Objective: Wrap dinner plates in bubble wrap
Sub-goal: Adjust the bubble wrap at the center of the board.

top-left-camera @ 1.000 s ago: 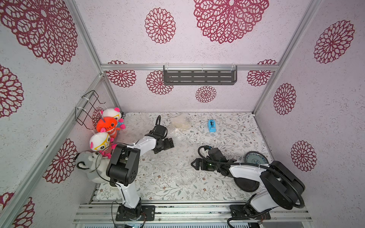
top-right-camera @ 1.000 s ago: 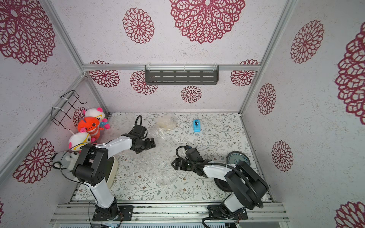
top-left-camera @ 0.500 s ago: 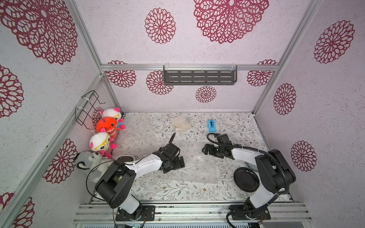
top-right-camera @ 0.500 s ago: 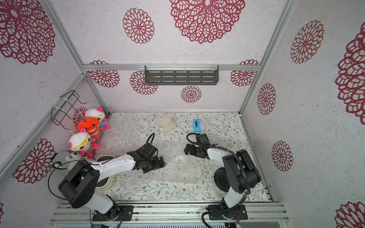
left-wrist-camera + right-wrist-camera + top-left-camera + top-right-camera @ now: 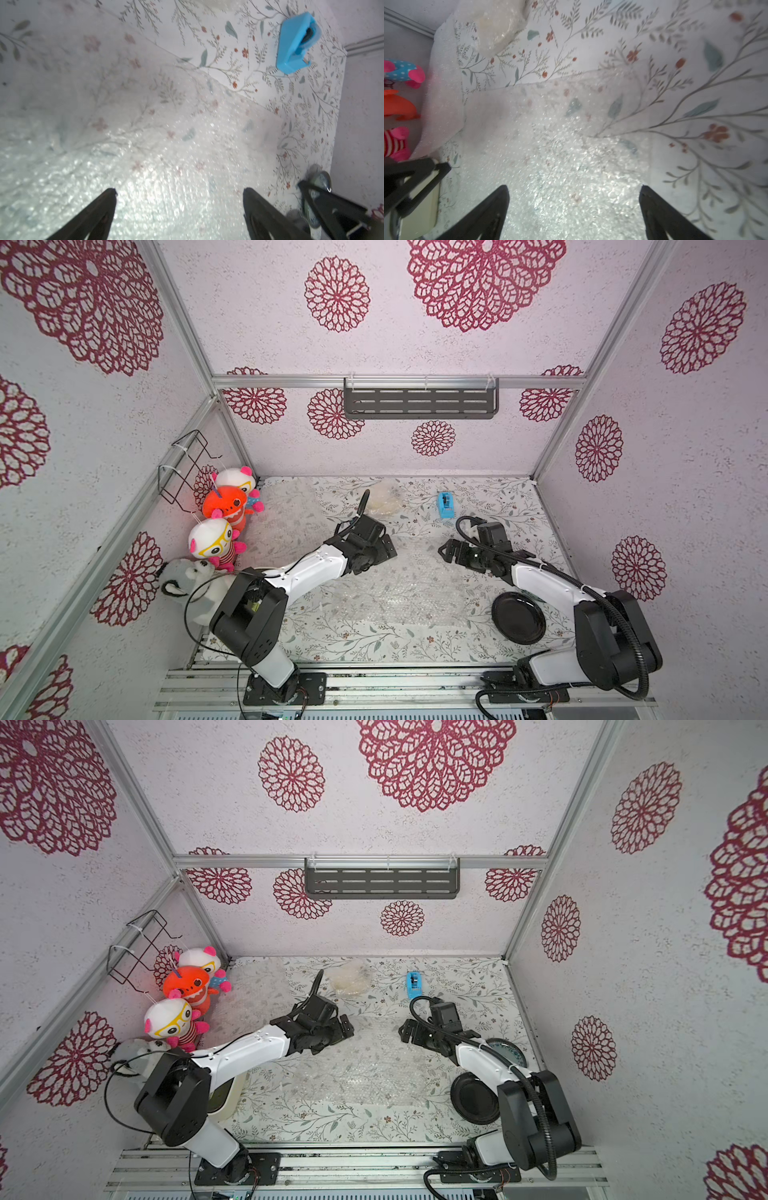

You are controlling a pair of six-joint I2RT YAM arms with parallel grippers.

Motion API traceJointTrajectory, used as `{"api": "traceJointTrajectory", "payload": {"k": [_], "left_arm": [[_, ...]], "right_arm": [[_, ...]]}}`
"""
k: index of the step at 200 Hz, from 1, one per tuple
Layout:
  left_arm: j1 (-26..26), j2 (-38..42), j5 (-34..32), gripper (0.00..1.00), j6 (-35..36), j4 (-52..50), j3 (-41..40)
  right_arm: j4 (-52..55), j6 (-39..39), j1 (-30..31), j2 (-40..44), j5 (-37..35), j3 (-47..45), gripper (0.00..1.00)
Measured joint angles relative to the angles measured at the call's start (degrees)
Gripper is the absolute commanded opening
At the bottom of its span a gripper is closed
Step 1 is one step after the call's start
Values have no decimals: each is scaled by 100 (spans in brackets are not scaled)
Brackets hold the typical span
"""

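Along the left wall a row of plush toys (image 5: 224, 526) leans at the edge of the flower-patterned worktop (image 5: 332, 639). A cream container (image 5: 227, 1096) shows in a top view under the left arm's elbow and forearm. A second sheet (image 5: 282, 510) of bubble wrap lies flat in the back left corner.

The left claw (image 5: 386, 549) hangs over the left back part of the bubble wrap sheet (image 5: 399, 597) spread flat at the middle of the worktop. In its wrist view the left claw (image 5: 178, 190) has its jaws spread wide with only the sheet (image 5: 145, 155) under them. At the back, a wrapped bundle (image 5: 384, 499), pale and rounded under bubble wrap, sits apart from the sheet. The blue tape dispenser (image 5: 446, 505) is to its right.

The right claw (image 5: 445, 551) faces the left one across the sheet's back edge. Its jaws are likewise wide apart and empty (image 5: 574, 187).

The black plate (image 5: 518, 617) lies bare just off the sheet's right edge. The blue-grey plate (image 5: 505, 1052) sits near the right wall, partly hidden by the right arm.
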State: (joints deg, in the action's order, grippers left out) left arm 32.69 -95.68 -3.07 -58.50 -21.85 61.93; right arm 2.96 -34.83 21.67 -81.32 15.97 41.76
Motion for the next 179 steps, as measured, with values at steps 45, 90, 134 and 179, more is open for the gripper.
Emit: {"api": "traceJointTrajectory", "payload": {"k": [45, 90, 134, 179], "left_arm": [[-260, 179, -1019, 98, 369, -463, 129], [-415, 1641, -1878, 98, 470, -337, -520], [-1023, 2435, -1843, 98, 328, -136, -1353], [-894, 2726, -1038, 98, 426, 258, -1628]], "right_arm": [[-332, -424, 551, -605, 188, -186, 99], [-468, -409, 247, -1231, -177, 426, 99], [-9, -146, -59, -1309, -557, 745, 99], [1353, 15, -837, 896, -1008, 129, 99]]}}
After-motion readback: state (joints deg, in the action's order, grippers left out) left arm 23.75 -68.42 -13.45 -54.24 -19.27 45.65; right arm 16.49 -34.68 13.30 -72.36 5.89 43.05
